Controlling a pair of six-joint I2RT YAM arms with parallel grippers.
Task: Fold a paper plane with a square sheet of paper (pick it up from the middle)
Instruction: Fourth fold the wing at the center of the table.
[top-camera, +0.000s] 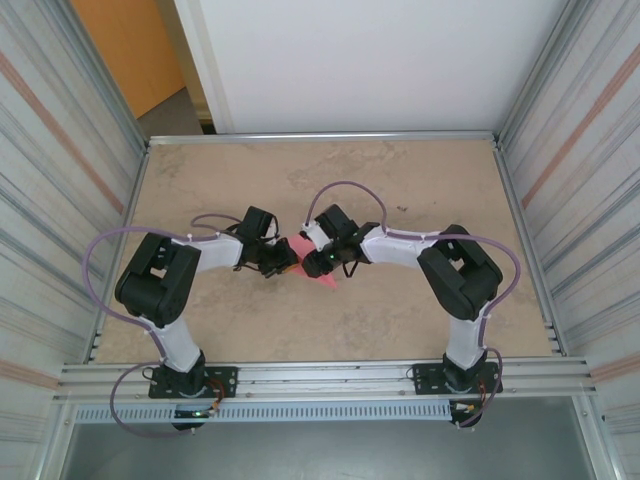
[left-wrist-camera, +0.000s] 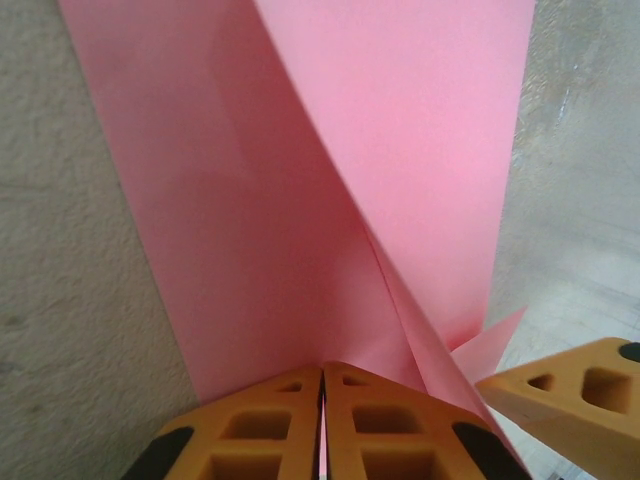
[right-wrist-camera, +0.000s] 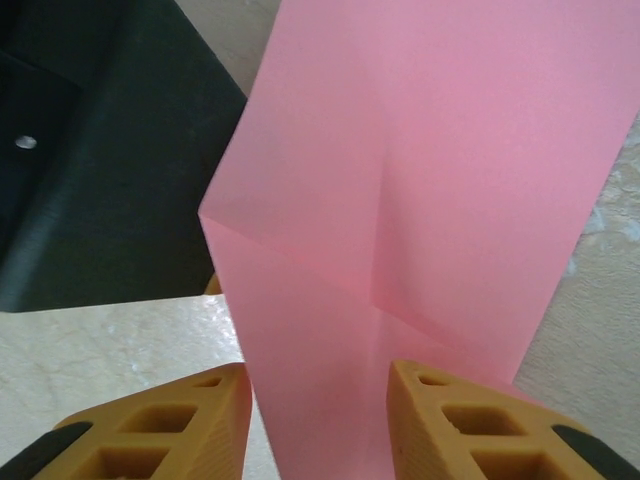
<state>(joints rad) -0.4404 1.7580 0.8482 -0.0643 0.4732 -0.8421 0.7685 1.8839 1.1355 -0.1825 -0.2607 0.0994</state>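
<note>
Closest to me, the left tool (left-wrist-camera: 322, 385) has its fingers pressed together, pinching the pink paper (left-wrist-camera: 300, 200) at a folded edge. I see the right tool (right-wrist-camera: 318, 385) spread, the creased paper running between its fingers. The paper sits over the middle of the worktop (top-camera: 400, 180), between both tools.

probably a lab: aluminium-framed cell (top-camera: 320, 137) (ribbed wall panels (top-camera: 50, 180))

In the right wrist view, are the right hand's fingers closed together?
No, the fingers of the right hand stand apart, with the pink paper passing between them.
</note>
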